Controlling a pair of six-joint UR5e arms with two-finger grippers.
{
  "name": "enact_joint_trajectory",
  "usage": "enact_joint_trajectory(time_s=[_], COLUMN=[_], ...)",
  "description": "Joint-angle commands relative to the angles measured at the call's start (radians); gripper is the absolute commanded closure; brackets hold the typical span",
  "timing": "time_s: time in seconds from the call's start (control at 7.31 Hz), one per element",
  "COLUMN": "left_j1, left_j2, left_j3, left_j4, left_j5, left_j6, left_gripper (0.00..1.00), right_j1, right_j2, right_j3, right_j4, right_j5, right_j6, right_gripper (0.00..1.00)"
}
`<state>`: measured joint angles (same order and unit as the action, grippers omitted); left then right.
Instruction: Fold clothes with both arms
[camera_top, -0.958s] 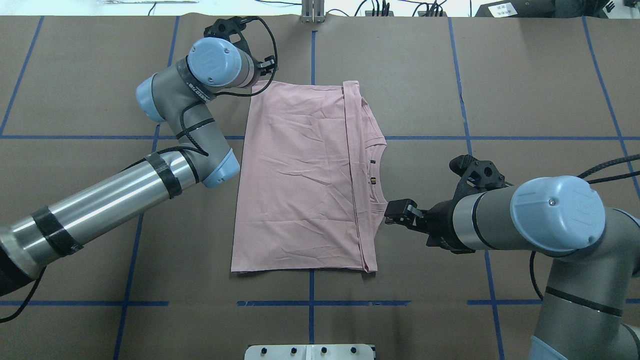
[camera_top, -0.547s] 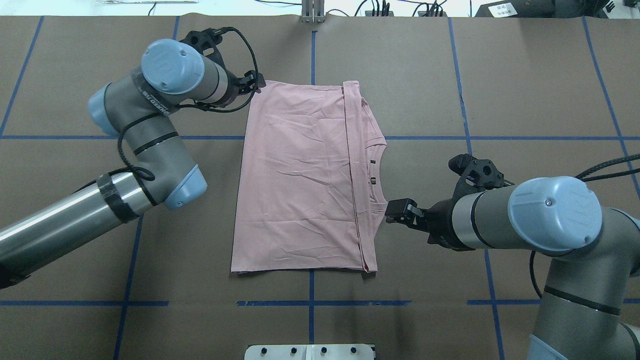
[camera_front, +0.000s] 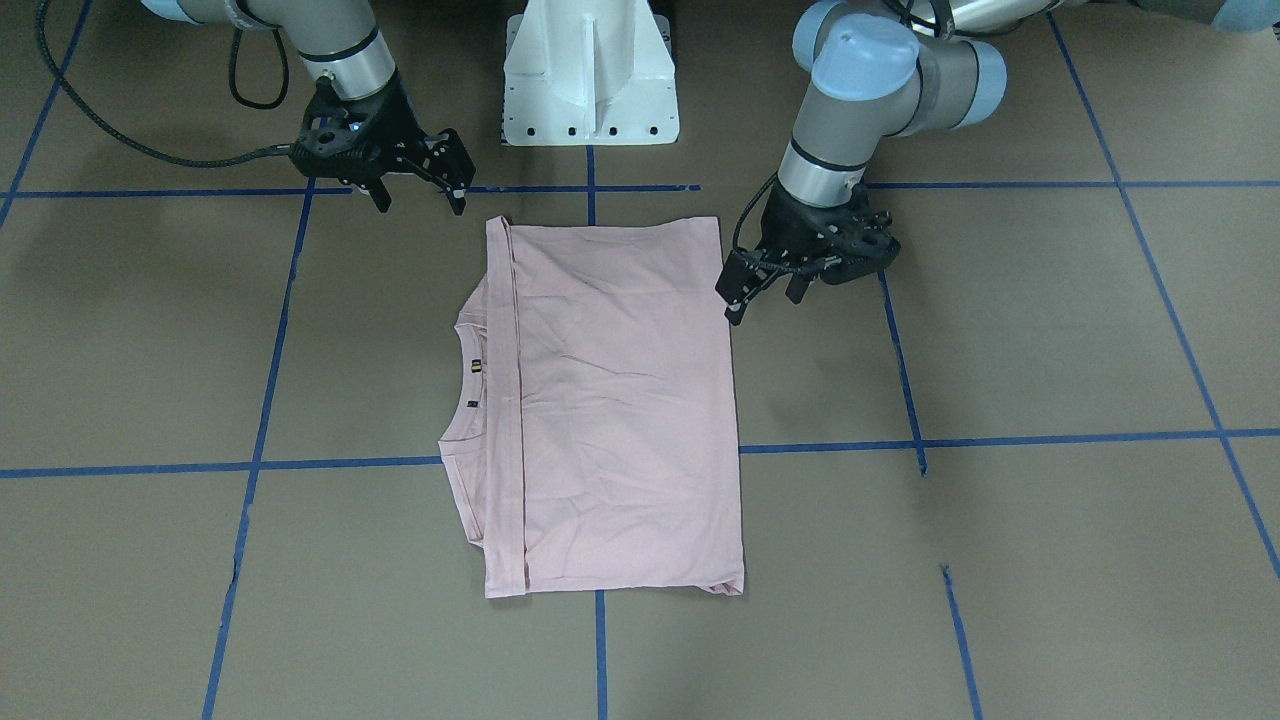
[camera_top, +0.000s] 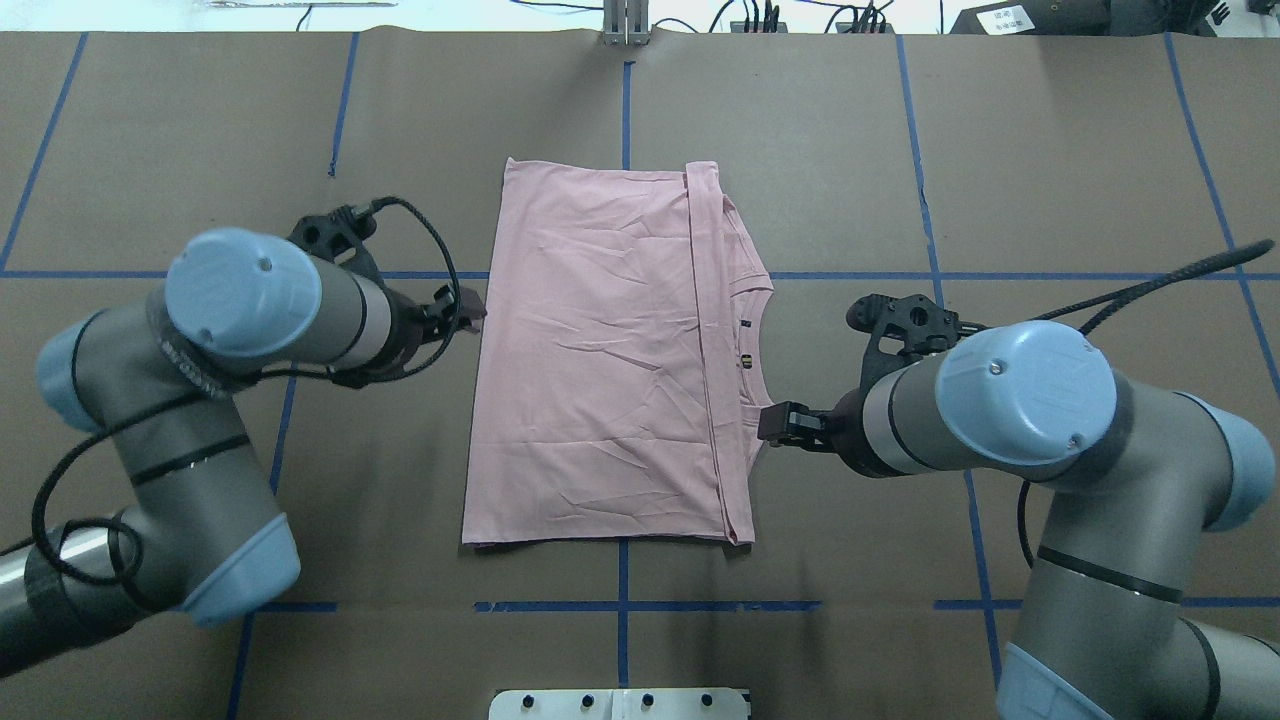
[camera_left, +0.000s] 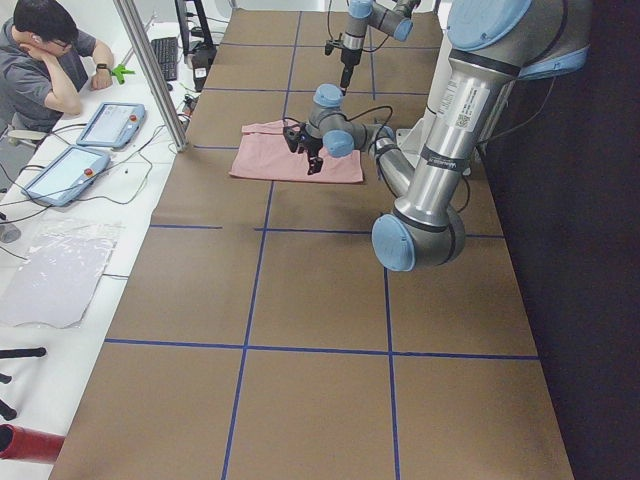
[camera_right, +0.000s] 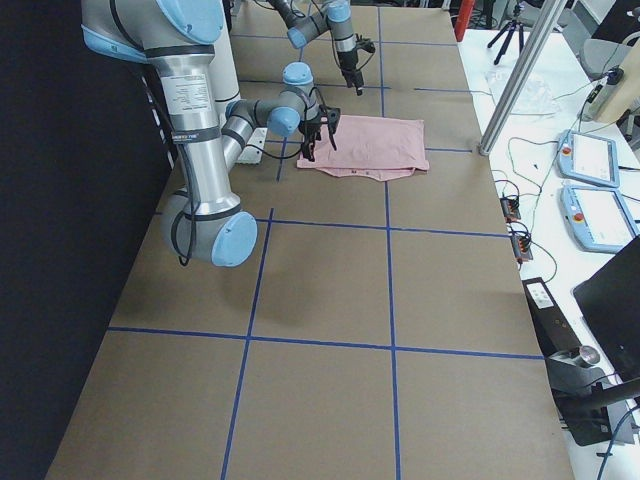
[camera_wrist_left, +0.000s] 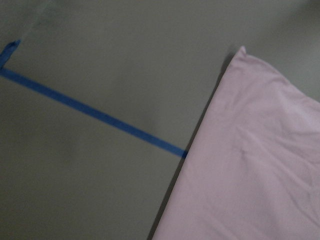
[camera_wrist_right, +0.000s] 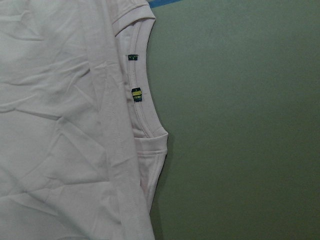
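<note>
the pink t-shirt (camera_top: 600, 350) is lying folded at the middle of the table (camera_top: 900, 150), collar toward the right edge. the left gripper (camera_front: 765, 300) is hovering just beside the opposite side, jaws spread; the right gripper (camera_front: 422, 205), likewise spread, is hanging by the collar side.

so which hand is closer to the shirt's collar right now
Right. The right hand is just beside the collar, at the neck edge of the shirt. The left hand is beside the opposite edge, with the whole folded shirt between it and the collar.
</note>
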<state>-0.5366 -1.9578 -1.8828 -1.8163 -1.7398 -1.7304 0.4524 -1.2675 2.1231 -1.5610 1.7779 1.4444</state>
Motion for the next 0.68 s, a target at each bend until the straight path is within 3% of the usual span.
enact_joint_trajectory(time_s=[0.0,0.55], left_j1=[0.198,0.297], left_j2=[0.04,0.03], left_j3=[-0.05,-0.035], left_j4=[0.084,0.123], left_j5=[0.112,0.126], left_j6=[-0.209,-0.322], left_gripper=[0.0,0.01], right_j1=[0.04,0.072], right_j2=[0.048,0.05], right_j3=[-0.02,-0.042], right_j4=[-0.07,-0.083], right_j5=[0.058,0.054], right_j6=[-0.105,-0.107], right_gripper=[0.0,0.0])
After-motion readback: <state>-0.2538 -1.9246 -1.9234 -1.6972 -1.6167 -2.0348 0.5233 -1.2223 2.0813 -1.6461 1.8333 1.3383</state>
